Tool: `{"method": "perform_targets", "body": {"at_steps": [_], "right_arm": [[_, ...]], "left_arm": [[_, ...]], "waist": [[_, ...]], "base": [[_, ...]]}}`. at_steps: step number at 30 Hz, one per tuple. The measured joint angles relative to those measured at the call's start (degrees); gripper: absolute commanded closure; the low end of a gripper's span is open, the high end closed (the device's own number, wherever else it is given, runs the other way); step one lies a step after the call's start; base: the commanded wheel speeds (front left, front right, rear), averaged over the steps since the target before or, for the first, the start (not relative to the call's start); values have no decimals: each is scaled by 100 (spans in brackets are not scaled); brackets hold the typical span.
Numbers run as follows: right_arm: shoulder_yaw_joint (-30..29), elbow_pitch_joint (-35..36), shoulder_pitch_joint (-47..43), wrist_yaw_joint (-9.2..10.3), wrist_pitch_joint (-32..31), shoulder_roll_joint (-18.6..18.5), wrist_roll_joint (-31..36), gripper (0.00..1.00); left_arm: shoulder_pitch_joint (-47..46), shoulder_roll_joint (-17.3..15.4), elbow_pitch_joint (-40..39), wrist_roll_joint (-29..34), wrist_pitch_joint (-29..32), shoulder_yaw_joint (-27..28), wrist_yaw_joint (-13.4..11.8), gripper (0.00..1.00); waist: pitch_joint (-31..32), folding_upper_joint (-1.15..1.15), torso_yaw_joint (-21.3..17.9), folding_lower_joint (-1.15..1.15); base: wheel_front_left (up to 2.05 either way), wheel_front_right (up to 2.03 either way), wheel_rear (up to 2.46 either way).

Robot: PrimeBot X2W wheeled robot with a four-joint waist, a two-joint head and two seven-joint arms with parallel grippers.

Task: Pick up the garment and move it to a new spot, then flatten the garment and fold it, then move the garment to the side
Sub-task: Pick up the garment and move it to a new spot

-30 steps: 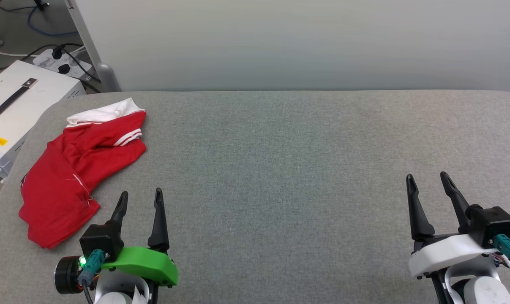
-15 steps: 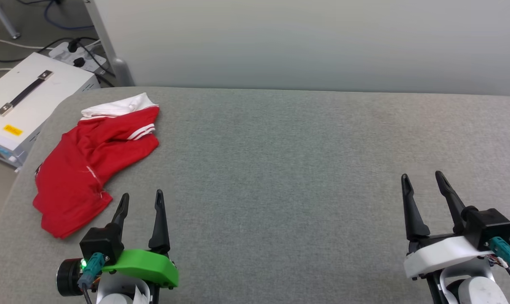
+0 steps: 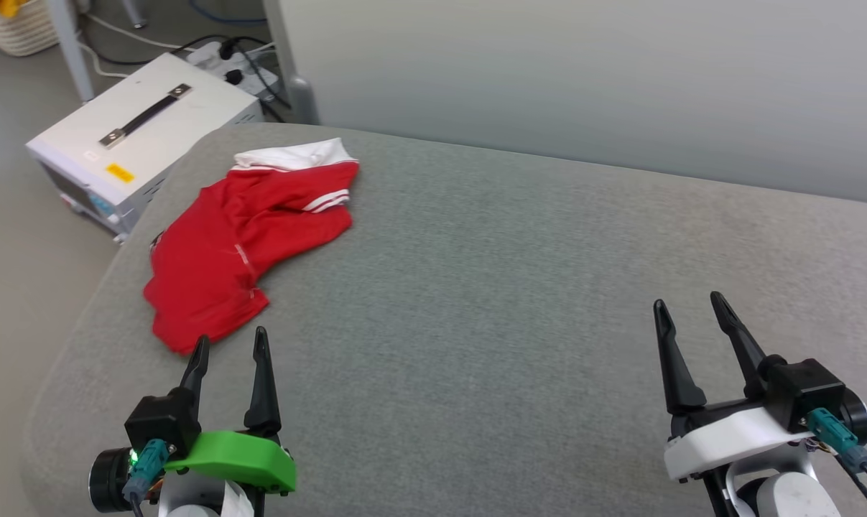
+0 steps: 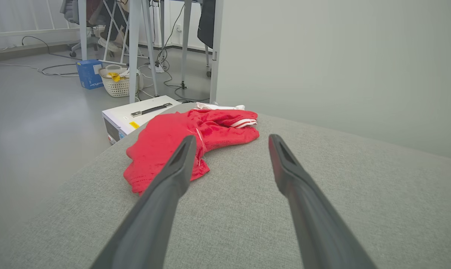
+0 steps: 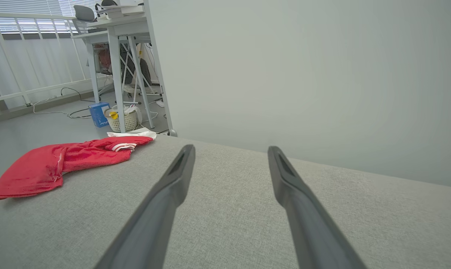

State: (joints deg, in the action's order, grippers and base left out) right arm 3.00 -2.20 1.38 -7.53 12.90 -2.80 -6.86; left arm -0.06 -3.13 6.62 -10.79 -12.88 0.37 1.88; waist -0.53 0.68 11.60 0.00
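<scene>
Nothing of the task is judged done. The garment (image 3: pixel 246 244) is found crumpled near the worktop's (image 3: pixel 519 287) far left corner, ungripped. The left gripper (image 3: pixel 231 337) and right gripper (image 3: pixel 689 301) are held spread, empty.

This looks like an office used as a lab. A grey fabric-covered tabletop (image 3: pixel 512 287) stands before a plain pale partition panel (image 3: pixel 584 79), and beside it on the bare floor are a white metal equipment case with a black carry handle (image 3: pixel 196 115) and a white power strip trailing black cables (image 3: pixel 221 54). Beyond are white-legged desks (image 5: pixel 115 33), a grey swivel chair (image 5: pixel 84 13) and slatted window blinds (image 5: pixel 23 7).
</scene>
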Motion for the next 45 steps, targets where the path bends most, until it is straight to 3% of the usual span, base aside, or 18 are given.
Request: {"method": "perform_targets", "body": {"at_steps": [15, 21, 38, 45], "right_arm": [[191, -116, 1, 0, 158, 3, -181, 0], [212, -146, 1, 0, 175, 3, -197, 0], [263, -132, 25, 0, 175, 3, -187, 0], [272, -80, 243, 0, 175, 4, -14, 0]], "left_arm": [[20, 1, 82, -224, -178, -14, 90, 0], [60, 1, 80, -175, -179, -44, 126, 0], [53, 1, 87, -212, -179, -29, 151, 0], [-438, -31, 676, -188, -180, -143, 407, 0]], "waist": [[-11, 0, 1062, 0], [-15, 0, 1291, 0], [-156, 0, 1179, 0], [-494, 0, 1032, 0]], "base": [[0, 0, 0], [0, 0, 0], [0, 0, 0], [0, 0, 0]]}}
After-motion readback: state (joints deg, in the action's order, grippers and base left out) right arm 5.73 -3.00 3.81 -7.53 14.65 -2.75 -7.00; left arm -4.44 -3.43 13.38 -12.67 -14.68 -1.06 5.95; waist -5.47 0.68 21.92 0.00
